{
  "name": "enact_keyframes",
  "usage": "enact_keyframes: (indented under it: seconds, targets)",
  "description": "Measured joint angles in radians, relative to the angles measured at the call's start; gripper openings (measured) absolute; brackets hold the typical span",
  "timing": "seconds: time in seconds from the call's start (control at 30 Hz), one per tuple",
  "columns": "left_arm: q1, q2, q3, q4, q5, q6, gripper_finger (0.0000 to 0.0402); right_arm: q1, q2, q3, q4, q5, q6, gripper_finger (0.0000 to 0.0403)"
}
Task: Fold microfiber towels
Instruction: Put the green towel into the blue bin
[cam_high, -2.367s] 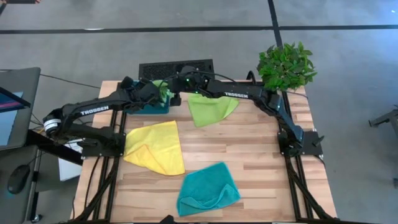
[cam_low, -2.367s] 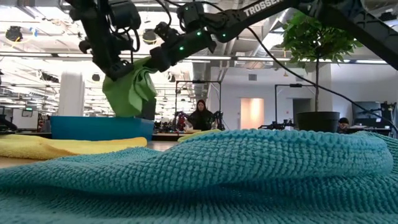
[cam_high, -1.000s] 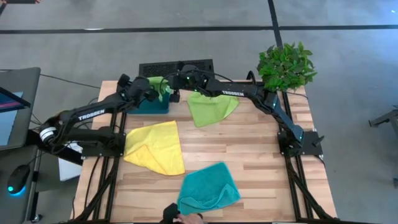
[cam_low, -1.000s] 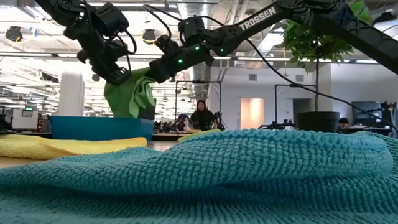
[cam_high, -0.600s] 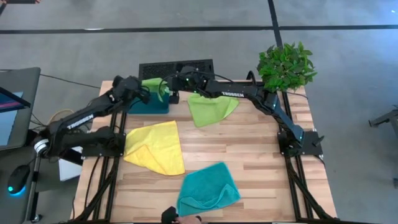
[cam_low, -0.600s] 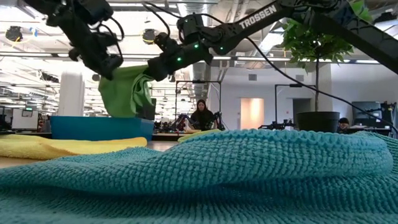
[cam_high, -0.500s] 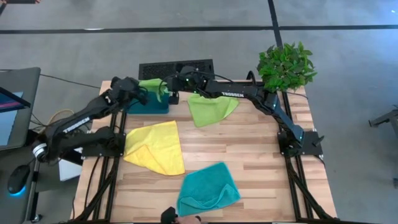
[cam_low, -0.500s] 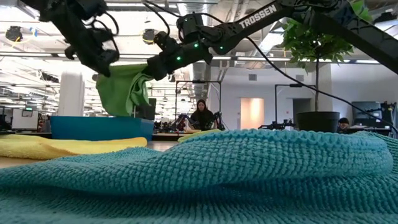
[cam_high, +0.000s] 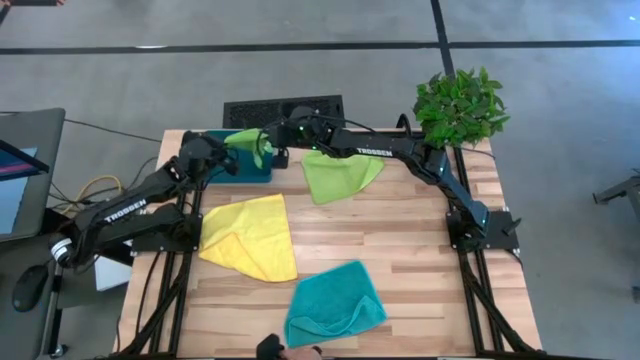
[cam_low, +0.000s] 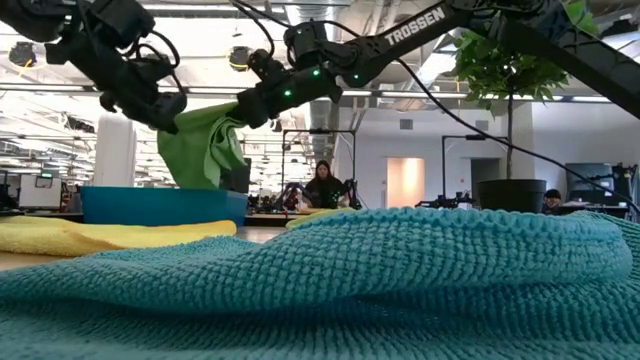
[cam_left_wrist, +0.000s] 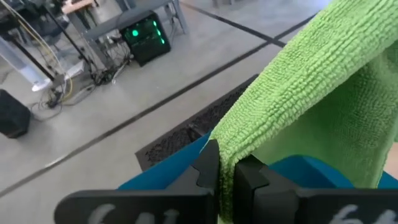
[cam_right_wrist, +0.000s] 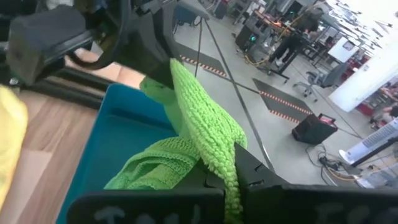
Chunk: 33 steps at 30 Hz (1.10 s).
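A lime green towel (cam_low: 205, 150) hangs over the dark-teal tray (cam_high: 245, 168) at the table's far left. My left gripper (cam_low: 170, 118) and my right gripper (cam_low: 245, 108) are each shut on one end of its top edge. A second lime green towel (cam_high: 340, 172) lies flat to the right of the tray. The yellow towel (cam_high: 250, 235) lies at the middle left. The teal towel (cam_high: 335, 305) lies near the front edge and fills the foreground of the low view. My left gripper pinches the left end of the towel's top edge (cam_left_wrist: 235, 148) between its two fingers. It comes from the table's left, slanting a little downward. The cloth runs away from the fingers toward the right gripper and hangs below that line. My right gripper pinches the right end of the same top edge (cam_right_wrist: 219, 158) between its two fingers, coming nearly level from the table's right. Whether it has one layer or several, I cannot tell. The towel's lower part (cam_right_wrist: 155, 169) hangs over the tray.
A potted plant (cam_high: 460, 105) stands at the far right corner. A black grille (cam_high: 285, 108) lies behind the table's far edge. A person's hand (cam_high: 285, 350) shows at the near edge by the teal towel. Bare wood (cam_high: 430, 250) lies at the right.
My left gripper has gone toward the table's left edge, away from the right gripper, still shut on the towel. The lime green towel's top edge has been drawn out between the two grippers, and its lower part has stayed over the tray.
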Motion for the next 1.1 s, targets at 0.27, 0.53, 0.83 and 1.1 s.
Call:
enact_keyframes:
  seconds: [0.27, 0.53, 0.83, 1.1]
  targets:
    - [0.026, 0.001, -0.004, -0.021, -0.019, 0.005, 0.0, -0.006, 0.076, 0.023, 0.118, -0.019, 0.003, 0.0011]
    - [0.098, -0.011, -0.003, -0.062, -0.024, -0.011, 0.0, -0.009, 0.206, 0.199, 0.084, -0.024, 0.04, 0.0011]
    - [0.134, -0.001, -0.001, -0.062, 0.002, -0.013, 0.0, -0.023, 0.23, 0.258, 0.016, -0.033, 0.016, 0.0011]
    - [0.134, 0.028, -0.001, -0.076, 0.026, -0.088, 0.0, -0.021, 0.23, 0.259, -0.05, -0.026, -0.026, 0.0011]
